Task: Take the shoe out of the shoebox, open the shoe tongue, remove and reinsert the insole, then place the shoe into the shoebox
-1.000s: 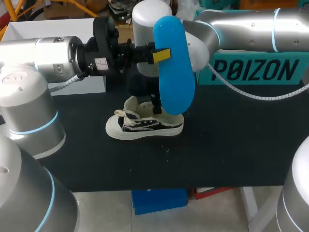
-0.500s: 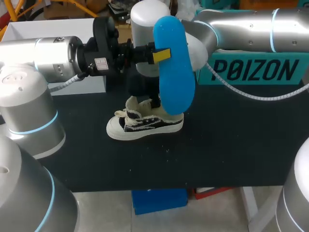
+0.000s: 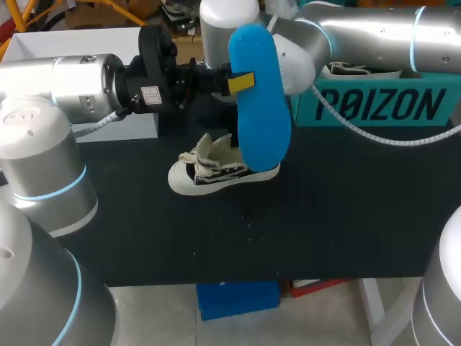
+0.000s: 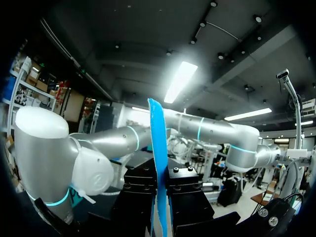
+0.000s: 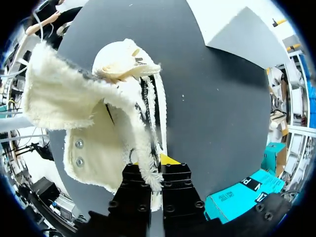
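Left arm [image 3: 72,83] comes in from the side w/ its tool [image 3: 241,81] clamped on the blue insole [image 3: 261,122], holding it up on end above the desk [image 3: 324,216]. In the left wrist view the insole [image 4: 157,133] is edge-on, pinched tight btwn the two black fingers of that tool [image 4: 160,182]. The shoe [image 3: 209,176] is out of the box, mid-desk, right under/behind the insole, toe twd the left arm's side and the heel end a bit higher. Can't tell if the sole is fully down. Right arm [image 3: 374,29] reaches in behind the insole, so its tool is hidden from the head cam. In the right wrist view that tool [image 5: 157,170] is closed narrow on a frayed cream edge of the shoe [image 5: 98,123], w/ the tongue flopped open and the black desk [image 5: 212,89] below. The teal shoebox [image 3: 382,108] is at the back on the right arm's side, well apart from the shoe.
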`<action>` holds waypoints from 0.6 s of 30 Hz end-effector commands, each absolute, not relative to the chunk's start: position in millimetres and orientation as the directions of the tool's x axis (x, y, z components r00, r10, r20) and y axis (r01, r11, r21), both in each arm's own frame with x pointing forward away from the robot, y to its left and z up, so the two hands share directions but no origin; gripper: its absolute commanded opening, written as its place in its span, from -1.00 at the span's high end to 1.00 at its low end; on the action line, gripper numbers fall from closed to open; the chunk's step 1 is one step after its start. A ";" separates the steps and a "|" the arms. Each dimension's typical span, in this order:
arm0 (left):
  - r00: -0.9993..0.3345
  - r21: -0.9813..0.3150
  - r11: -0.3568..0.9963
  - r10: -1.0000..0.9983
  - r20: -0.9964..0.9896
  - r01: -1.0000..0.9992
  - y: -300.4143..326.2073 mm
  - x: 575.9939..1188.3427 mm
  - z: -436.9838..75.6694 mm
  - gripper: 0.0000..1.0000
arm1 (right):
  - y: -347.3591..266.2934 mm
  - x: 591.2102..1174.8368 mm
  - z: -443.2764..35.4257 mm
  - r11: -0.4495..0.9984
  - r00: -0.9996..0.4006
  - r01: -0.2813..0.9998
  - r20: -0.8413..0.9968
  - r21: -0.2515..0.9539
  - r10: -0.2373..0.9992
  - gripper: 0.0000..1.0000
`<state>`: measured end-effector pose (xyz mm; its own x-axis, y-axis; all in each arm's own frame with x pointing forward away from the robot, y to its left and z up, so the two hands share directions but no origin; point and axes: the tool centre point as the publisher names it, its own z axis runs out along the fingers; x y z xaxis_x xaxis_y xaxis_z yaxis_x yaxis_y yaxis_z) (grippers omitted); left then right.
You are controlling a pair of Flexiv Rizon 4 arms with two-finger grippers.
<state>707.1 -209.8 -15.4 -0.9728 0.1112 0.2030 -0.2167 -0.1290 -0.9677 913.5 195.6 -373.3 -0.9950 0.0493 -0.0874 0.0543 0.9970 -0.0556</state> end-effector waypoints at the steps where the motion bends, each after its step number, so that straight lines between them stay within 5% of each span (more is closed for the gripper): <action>1: -0.974 -0.968 -0.131 0.106 0.202 -0.215 -213.0 707.3 -16.0 1.00 | 185.2 913.6 -345.8 0.970 -0.970 0.210 -0.149 -0.121 0.191 1.00; 11: -0.974 -0.968 -0.131 0.106 0.202 -0.215 -213.0 707.3 -16.0 1.00 | 160.5 930.7 -332.2 0.579 -0.602 0.799 -0.235 -0.166 0.763 1.00; 18: -0.974 -0.968 -0.131 0.106 0.202 -0.215 -213.0 707.3 -16.0 1.00 | 158.0 916.8 -325.0 0.287 -0.309 0.949 -0.214 -0.131 0.926 1.00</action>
<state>707.2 -209.8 -15.4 -0.9728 0.1112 0.2031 -0.2167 -0.1291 -0.9677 920.0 154.4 -330.5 -0.7900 0.5854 -0.1824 0.6109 0.7766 -0.1536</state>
